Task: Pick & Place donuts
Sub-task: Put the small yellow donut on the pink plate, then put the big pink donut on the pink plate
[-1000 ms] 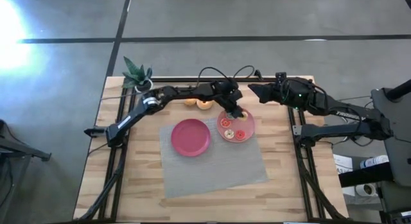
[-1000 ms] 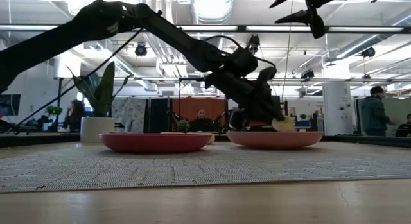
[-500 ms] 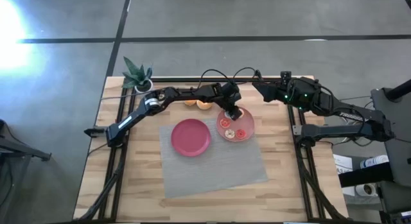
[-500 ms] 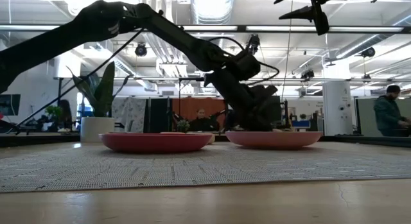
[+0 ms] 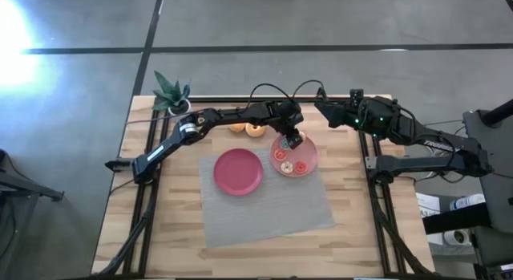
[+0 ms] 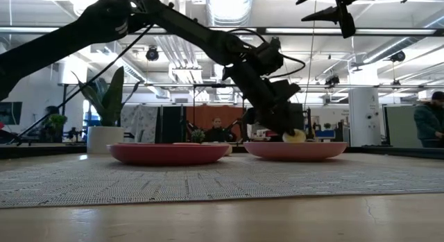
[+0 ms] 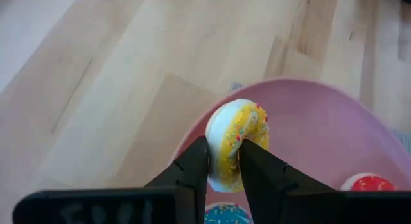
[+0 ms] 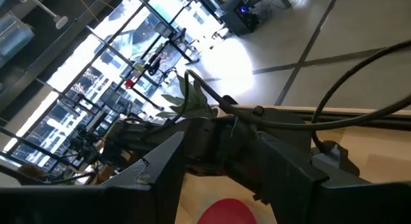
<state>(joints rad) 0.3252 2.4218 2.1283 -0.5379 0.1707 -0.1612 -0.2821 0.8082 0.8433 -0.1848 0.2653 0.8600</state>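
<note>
Nearest, grey mat (image 5: 264,204) on the wooden table (image 5: 172,224), with magenta plate (image 5: 238,171) bare on it. Just beside, pink plate (image 5: 309,162) holding small donuts — a red one (image 5: 300,168) among them. Over its far rim, left gripper (image 5: 293,140) with jaws pinching yellow-and-white donut (image 7: 236,142) upright, slightly above the plate. Farther back, two donuts (image 5: 248,128) on bare wood behind the left arm. Right gripper (image 5: 324,111) high above the table's far right part — jaws spread, holding nothing. Potted plant (image 5: 171,93) at far left corner.
</note>
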